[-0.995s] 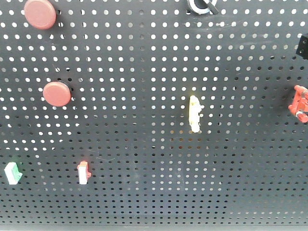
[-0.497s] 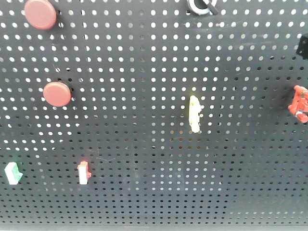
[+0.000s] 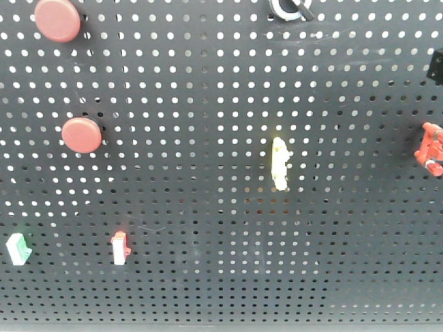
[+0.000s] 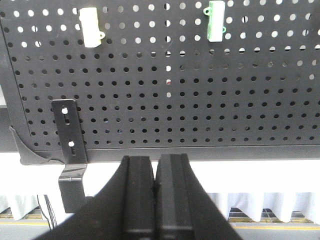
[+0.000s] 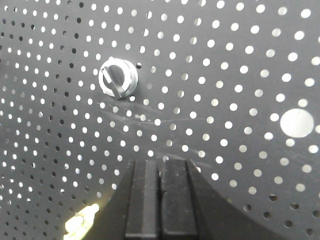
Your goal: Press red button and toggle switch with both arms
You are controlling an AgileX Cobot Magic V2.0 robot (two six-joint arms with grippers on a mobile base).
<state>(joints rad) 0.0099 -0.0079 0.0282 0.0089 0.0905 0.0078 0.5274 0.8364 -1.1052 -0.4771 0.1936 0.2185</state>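
Two round matte red buttons sit on the dark pegboard point(image 3: 208, 104) in the front view, one at the top left point(image 3: 57, 19) and one lower point(image 3: 82, 135). Only the tip of my right gripper shows in the front view. My left gripper point(image 4: 155, 162) is shut and empty, just below the board's bottom edge, under a white switch point(image 4: 92, 33) and a green-topped switch point(image 4: 216, 18). My right gripper point(image 5: 159, 165) is shut and empty, close to the board, below a silver rotary knob point(image 5: 117, 78). No red button shows in either wrist view.
The front view also shows a green and white switch point(image 3: 18, 248), a red-topped white switch point(image 3: 120, 247), a yellow switch point(image 3: 279, 162), a red part point(image 3: 430, 147) at the right edge and a silver knob point(image 3: 291, 8) at the top. A black bracket point(image 4: 70, 145) hangs at the board's lower left corner.
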